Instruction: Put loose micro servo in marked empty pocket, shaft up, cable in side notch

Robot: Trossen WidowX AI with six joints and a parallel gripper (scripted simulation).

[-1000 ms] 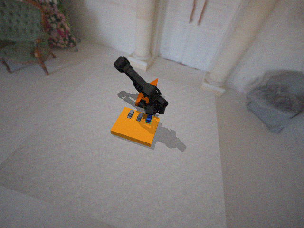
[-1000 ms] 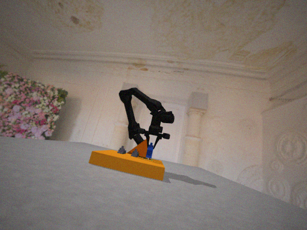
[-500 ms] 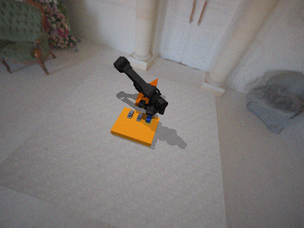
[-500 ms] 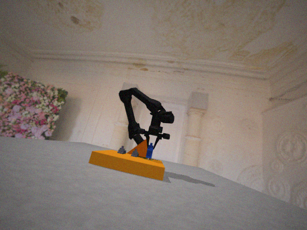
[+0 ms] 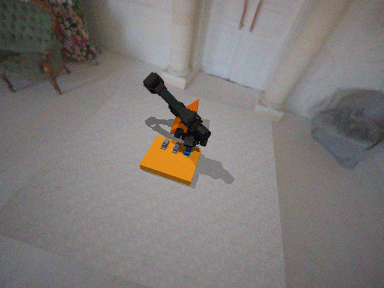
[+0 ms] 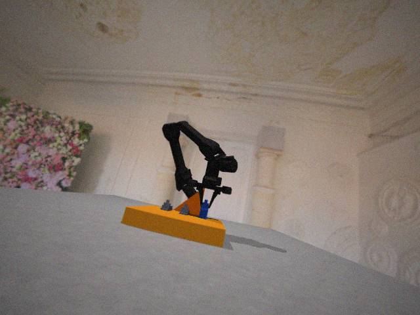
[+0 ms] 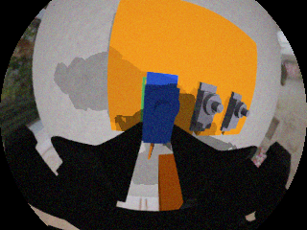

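Note:
The blue micro servo (image 5: 187, 151) (image 6: 203, 211) (image 7: 160, 112) is upright between the fingers of my gripper (image 6: 206, 204) (image 7: 156, 126), which is shut on it. Its shaft end points up. In the exterior view its body stands taller above the orange deck (image 5: 167, 164) (image 6: 169, 227) (image 7: 182, 38) than the grey servos do; its lower end is at or just above the deck surface. The pocket is mostly hidden under the servo; a green marking strip (image 7: 143, 98) shows along its left side in the wrist view. A short orange cable (image 7: 151, 150) shows at the servo's near end; the side notch is hidden.
Two grey servos (image 5: 165, 144) (image 5: 176, 147) (image 6: 166, 205) (image 6: 184, 209) (image 7: 206, 107) (image 7: 234, 114) sit in the deck in a row beside the blue one. An orange wedge (image 5: 195, 106) (image 6: 192, 205) (image 7: 170, 182) stands behind the deck, near the arm's base.

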